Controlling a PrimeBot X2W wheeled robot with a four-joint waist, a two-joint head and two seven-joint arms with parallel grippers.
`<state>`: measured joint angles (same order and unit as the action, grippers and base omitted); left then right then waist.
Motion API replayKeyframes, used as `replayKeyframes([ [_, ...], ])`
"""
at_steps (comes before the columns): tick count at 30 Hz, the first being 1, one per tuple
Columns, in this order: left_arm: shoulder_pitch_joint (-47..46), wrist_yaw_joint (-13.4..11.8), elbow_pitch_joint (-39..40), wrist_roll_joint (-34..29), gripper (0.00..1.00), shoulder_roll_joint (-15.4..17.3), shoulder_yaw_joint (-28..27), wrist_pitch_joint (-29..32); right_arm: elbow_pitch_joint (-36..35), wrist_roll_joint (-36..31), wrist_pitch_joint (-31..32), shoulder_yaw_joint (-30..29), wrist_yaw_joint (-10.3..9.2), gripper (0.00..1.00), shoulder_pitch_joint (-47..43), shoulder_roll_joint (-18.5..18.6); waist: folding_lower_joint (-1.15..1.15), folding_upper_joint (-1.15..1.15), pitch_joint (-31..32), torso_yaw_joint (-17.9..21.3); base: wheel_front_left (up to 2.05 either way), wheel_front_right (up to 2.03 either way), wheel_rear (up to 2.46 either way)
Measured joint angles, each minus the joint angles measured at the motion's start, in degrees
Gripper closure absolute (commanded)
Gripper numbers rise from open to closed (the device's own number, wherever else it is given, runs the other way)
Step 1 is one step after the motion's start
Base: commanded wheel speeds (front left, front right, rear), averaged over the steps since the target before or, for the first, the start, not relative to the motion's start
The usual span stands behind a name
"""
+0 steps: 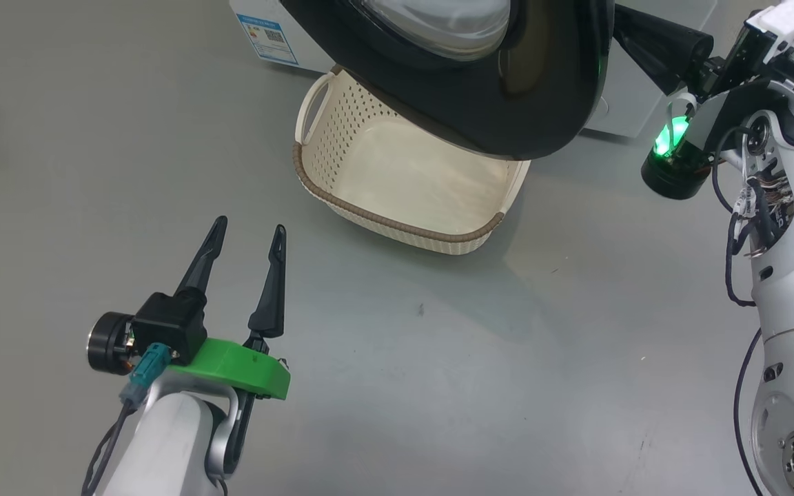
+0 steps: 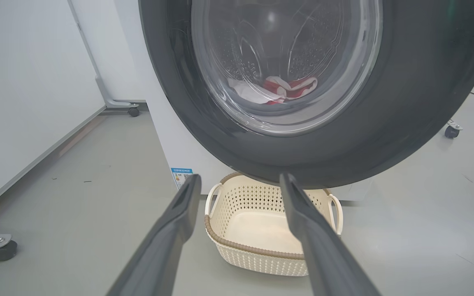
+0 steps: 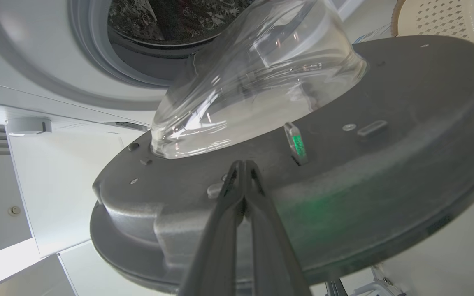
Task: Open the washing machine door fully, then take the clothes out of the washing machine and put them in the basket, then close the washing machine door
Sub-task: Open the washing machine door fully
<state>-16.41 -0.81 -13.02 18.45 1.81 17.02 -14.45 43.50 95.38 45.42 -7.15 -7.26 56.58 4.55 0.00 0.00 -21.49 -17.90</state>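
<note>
Door-opening is in hand, we judge: our right gripper [image 3: 243,164], pinched shut on nothing, noses the inner face of the washing machine door [image 3: 385,135] at two o'clock. Our left gripper [image 1: 250,224] gapes empty at seven. Next, we must swing it wider.

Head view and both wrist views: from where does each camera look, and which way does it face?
Head view: on the head, looking down at the basket under the washing machine door; left gripper open, right arm at the edge.
Left wrist view: behind its own fingers, facing the door's outside, clothes behind the glass.
Right wrist view: behind the shut right gripper, facing the door's inner side.
Shared: basket, in head and left wrist views.
</note>
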Motion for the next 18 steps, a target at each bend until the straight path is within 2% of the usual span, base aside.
replayKeyframes([
  [11,0.3,0.0,-0.8,-0.4,0.00,0.0,0.1,0.0,1.6,2.1,1.1,1.9,0.00,1.00,-3.1,-0.4,0.00,0.00,3.3,0.4,0.00,0.00,0.00],
  [18,0.6,0.0,-0.8,-0.4,0.00,0.0,0.4,0.0,2.5,7.3,2.3,6.7,0.00,1.00,-3.3,-0.3,0.00,0.00,4.0,0.3,0.00,0.00,0.00],
])
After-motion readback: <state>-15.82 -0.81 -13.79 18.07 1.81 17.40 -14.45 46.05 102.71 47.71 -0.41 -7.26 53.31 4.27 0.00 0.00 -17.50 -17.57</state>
